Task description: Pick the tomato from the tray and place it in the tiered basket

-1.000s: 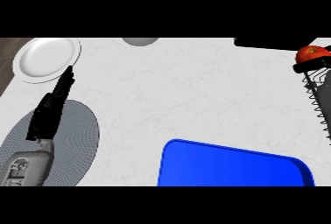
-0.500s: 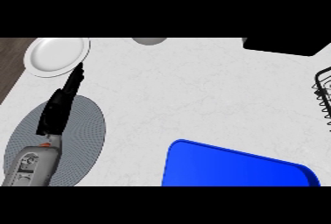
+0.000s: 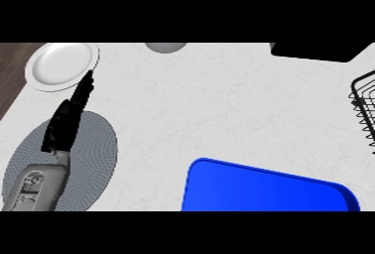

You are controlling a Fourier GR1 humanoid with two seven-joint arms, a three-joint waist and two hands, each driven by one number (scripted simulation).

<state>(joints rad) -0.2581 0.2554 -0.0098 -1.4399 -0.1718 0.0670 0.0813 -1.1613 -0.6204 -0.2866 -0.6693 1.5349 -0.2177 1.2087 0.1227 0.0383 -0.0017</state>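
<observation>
The blue tray (image 3: 271, 188) lies at the lower middle and right of the head view, with nothing on the part that shows. The black wire tiered basket (image 3: 365, 111) is cut off by the right edge. No tomato shows in this view. My left hand (image 3: 67, 118) stretches up the left side with straight fingers pointing toward the white plate (image 3: 60, 64); it holds nothing. My right hand is out of view.
A grey round mat (image 3: 92, 158) lies under my left forearm at the lower left. A grey round object (image 3: 165, 46) sits at the top edge. A black block (image 3: 319, 50) fills the top right corner. The counter's left edge runs past the plate.
The view has shifted to the left: the tiered basket has slid toward the right edge and the red tomato seen on it a second ago has left the view. My left hand keeps its pose.
</observation>
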